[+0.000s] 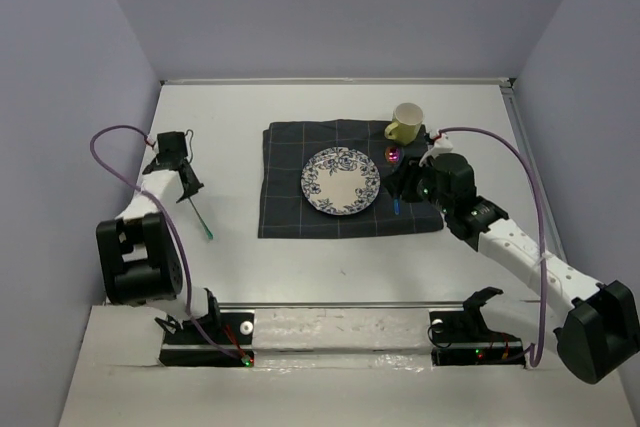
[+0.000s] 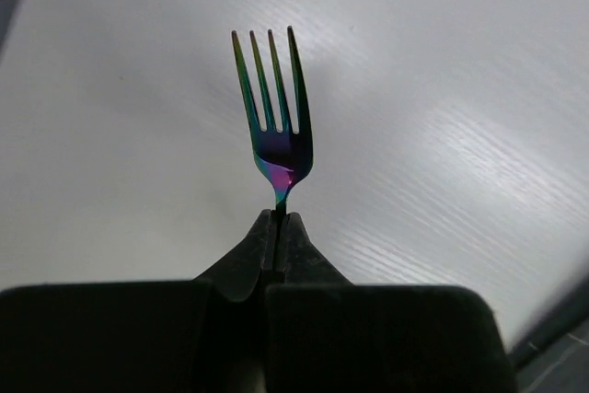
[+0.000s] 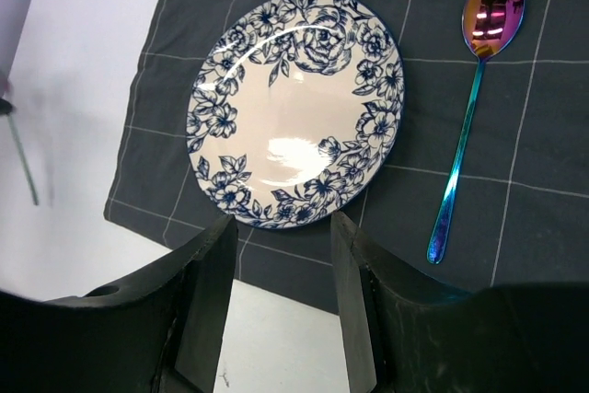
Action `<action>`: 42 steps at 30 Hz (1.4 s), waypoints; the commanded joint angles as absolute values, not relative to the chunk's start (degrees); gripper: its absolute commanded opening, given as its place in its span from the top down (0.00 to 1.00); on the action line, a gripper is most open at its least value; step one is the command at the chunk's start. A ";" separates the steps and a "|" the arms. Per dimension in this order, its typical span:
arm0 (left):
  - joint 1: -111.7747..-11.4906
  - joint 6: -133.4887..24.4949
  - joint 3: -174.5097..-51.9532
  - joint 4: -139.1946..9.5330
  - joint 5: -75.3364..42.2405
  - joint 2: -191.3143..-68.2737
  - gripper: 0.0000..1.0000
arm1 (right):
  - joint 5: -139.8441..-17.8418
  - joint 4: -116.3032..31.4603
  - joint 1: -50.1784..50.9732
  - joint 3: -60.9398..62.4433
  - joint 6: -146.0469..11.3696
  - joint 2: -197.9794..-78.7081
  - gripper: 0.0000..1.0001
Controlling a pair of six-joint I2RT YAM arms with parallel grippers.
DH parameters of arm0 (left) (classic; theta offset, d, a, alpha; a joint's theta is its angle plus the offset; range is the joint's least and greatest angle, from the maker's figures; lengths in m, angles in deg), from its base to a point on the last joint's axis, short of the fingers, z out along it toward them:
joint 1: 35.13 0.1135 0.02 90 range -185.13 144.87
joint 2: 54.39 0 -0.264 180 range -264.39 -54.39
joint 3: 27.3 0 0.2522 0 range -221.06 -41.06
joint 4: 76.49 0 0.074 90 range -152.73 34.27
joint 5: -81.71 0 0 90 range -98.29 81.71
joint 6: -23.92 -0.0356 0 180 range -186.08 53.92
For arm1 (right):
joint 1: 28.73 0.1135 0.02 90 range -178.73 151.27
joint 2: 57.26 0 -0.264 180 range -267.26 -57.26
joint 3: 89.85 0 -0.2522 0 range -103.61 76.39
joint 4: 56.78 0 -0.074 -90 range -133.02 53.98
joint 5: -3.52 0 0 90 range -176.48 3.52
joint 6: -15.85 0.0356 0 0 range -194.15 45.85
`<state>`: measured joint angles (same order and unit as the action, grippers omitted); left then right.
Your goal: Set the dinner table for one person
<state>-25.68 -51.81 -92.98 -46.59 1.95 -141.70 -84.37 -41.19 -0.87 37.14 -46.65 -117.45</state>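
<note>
the dinner table [image 1: 300,262] is spanning the whole enclosure floor and showing a flat, smooth white top with a faint grain. the left gripper [image 2: 279,227] is pinching an iridescent metal fork [image 2: 276,126] just below its head. its jaws are closed tight on the fork, over bare table at the cloth's 9 o'clock. the right gripper [image 3: 281,223] is hovering with jaws parted wide and gripping nothing, over the right part of the dark grey checked cloth [image 3: 552,190]. a round white plate [image 3: 294,108] with a blue floral rim is lying on the cloth. a rainbow-finished spoon [image 3: 465,126] is lying at the plate's 3 o'clock, apart from it. a pale yellow mug [image 1: 405,124] is standing upright at the plate's 1 o'clock.
</note>
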 commanded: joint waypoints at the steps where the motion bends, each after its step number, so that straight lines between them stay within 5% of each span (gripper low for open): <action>1: -33.78 -54.11 -101.32 -44.99 10.83 -130.15 1.00 | -89.37 -45.56 -0.43 37.54 -46.12 -118.17 0.50; 8: -58.56 -48.08 -106.45 -44.43 13.77 -132.43 1.00 | -96.40 -48.38 -0.43 41.05 -45.42 -114.05 0.51; 12: -64.21 -45.52 -106.80 -47.95 14.48 -136.81 1.00 | -100.98 -48.99 -0.43 42.37 -45.33 -111.42 0.51; 42: -68.00 -49.46 -117.35 -49.63 16.59 -160.65 1.00 | -101.51 -50.05 -0.43 42.46 -45.41 -114.39 0.52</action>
<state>-67.78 -47.84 -114.60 -49.71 13.80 -160.21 -101.03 -46.57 -0.89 42.72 -45.62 -114.52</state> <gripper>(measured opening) 0.017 0.484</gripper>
